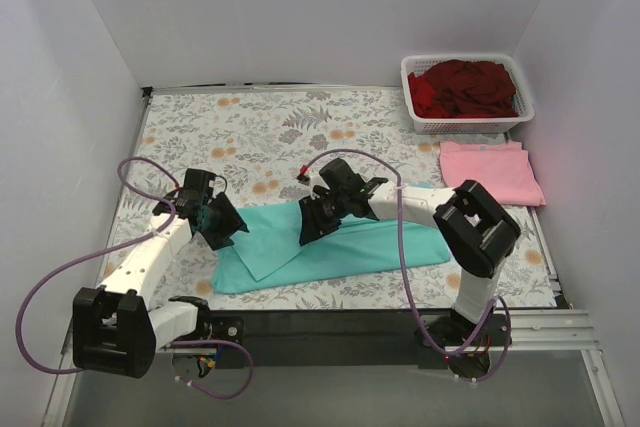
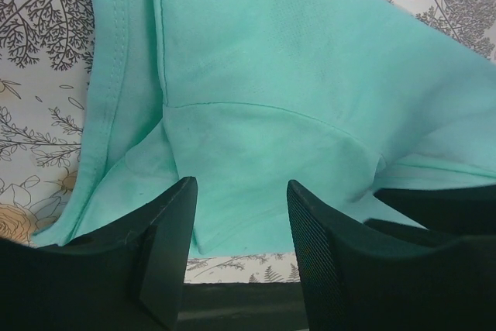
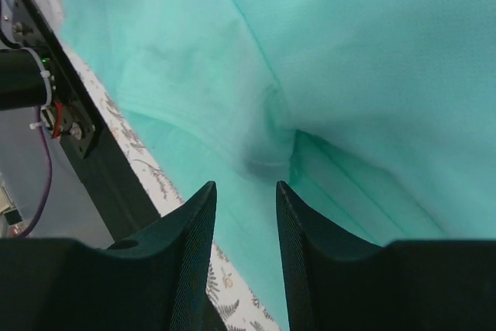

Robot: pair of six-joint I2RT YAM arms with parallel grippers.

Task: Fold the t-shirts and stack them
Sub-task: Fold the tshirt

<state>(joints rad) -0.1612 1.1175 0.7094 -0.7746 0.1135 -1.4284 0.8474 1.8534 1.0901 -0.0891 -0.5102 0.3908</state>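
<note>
One teal shirt (image 1: 340,247), one pink shirt (image 1: 490,172), one basket (image 1: 470,127) of red shirts (image 1: 465,87). The teal shirt lies under the left tool (image 1: 225,232) and right tool (image 1: 312,222), both part-open, empty.

The left claw (image 1: 222,222) and right claw (image 1: 315,219) sit over the teal t-shirt (image 1: 340,252) on the table (image 1: 250,127).

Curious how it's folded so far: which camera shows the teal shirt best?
The top external view: the teal t-shirt shows whole, partly folded. Both wrist views show only close patches of its fabric and seams beyond the jaws.
</note>
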